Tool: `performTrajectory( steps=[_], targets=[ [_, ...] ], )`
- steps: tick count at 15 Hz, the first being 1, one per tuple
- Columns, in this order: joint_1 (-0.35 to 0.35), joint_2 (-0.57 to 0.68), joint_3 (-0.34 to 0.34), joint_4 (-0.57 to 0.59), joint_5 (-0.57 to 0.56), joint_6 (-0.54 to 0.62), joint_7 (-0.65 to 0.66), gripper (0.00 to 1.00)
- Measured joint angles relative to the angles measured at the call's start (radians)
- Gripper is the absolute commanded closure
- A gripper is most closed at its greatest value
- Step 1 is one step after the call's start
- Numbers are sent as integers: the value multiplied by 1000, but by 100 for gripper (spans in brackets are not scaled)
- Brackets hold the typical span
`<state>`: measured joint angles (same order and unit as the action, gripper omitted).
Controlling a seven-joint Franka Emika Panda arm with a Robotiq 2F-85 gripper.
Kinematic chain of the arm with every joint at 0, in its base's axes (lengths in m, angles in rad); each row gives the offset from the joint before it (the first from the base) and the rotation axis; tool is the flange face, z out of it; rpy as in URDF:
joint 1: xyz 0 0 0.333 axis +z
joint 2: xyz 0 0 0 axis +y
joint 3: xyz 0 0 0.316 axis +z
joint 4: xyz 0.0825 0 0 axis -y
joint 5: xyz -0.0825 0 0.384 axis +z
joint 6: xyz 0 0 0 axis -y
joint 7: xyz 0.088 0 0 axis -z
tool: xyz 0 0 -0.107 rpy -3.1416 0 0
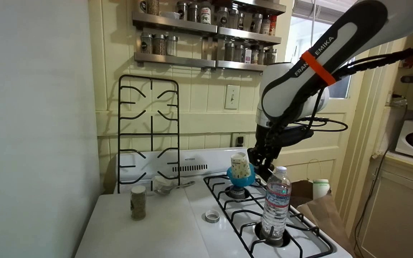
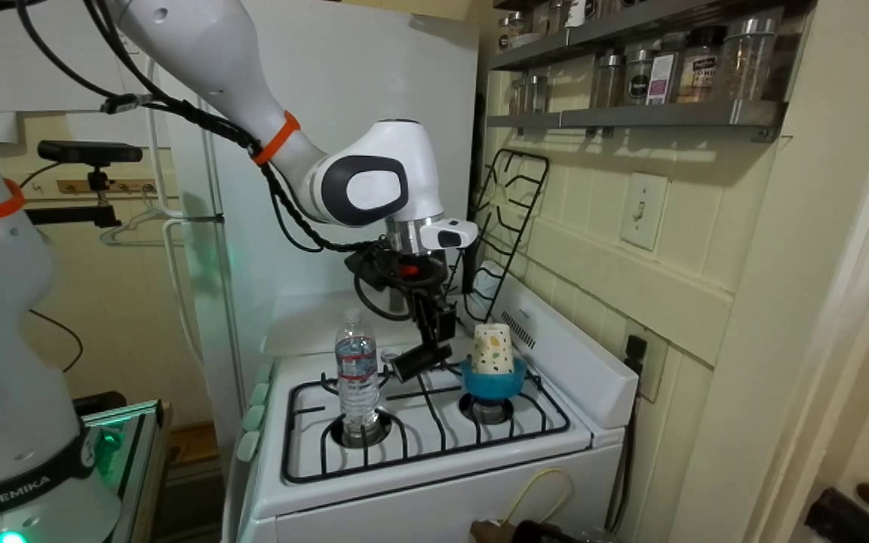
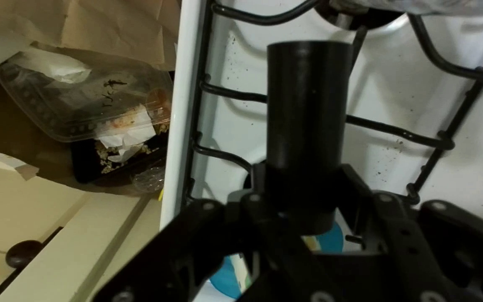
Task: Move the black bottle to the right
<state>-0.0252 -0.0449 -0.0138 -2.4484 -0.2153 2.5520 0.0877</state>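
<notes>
Because the black bottle [image 3: 308, 113] hangs over the grate [image 3: 394, 131], tipped far from upright, I'd call this the carry and take it slowly. My gripper [image 3: 306, 176] pinches it toward one end — a finger on each side, most of its length jutting out beyond them — so a knock on the free end could well twist it in the grip. I can't tell how much gap there is underneath, so a little lift should come before any sideways move. It sits between the water bottle [image 2: 357, 381] and the bowl [image 2: 493, 383] with its cup [image 2: 492, 351], and I'd steer both its ends clear of all three. Settle which way "right" runs, swing smoothly, turn it upright, and release only once the base rests flat — on bars it may rock.
</notes>
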Motion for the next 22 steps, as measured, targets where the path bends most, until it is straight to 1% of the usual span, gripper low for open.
performTrajectory(
  steps=[4, 9, 15, 20, 21, 22],
  targets=[
    [16, 21, 19, -6, 5, -9, -53, 81],
    [16, 53, 16, -22, -27, -69, -48, 81],
    [10, 102, -11, -22, -124, -81, 70, 81],
    [14, 133, -14, 15, -137, -81, 155, 81],
    [14, 138, -14, 22, -140, -81, 172, 74],
    [14, 145, -15, 31, -141, -81, 185, 32]
  ],
)
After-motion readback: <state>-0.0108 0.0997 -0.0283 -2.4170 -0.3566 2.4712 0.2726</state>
